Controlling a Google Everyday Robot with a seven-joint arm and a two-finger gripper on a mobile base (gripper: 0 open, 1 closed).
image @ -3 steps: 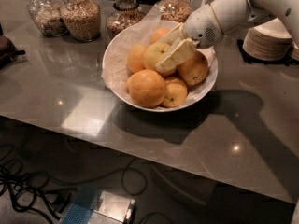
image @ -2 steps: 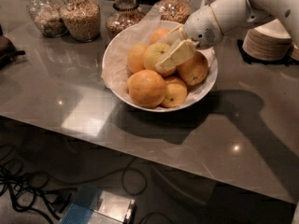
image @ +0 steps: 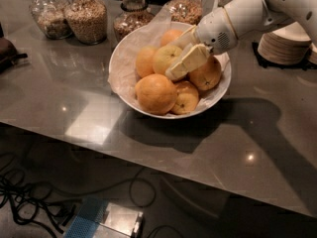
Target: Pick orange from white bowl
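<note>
The white bowl point(image: 120, 58), lined with crinkled paper, stands on the grey counter and holds several oranges. The paler, more yellow orange point(image: 162, 57) lies in the middle of the pile. My gripper point(image: 174, 59) reaches into the bowl from the upper right. One cream finger point(image: 188, 61) lies across the near right side of that orange and the other point(image: 184, 36) sits on its far side, but the gripper is still wide open. The orange still rests among the others. A deeper-orange orange point(image: 155, 93) lies at the front of the bowl.
Several glass jars of grains point(image: 86, 15) stand behind the bowl along the back of the counter. A stack of small cream dishes point(image: 285, 42) sits at the right under my arm. A dark object point(image: 9, 51) lies at the left edge. Cables and a box lie on the floor below.
</note>
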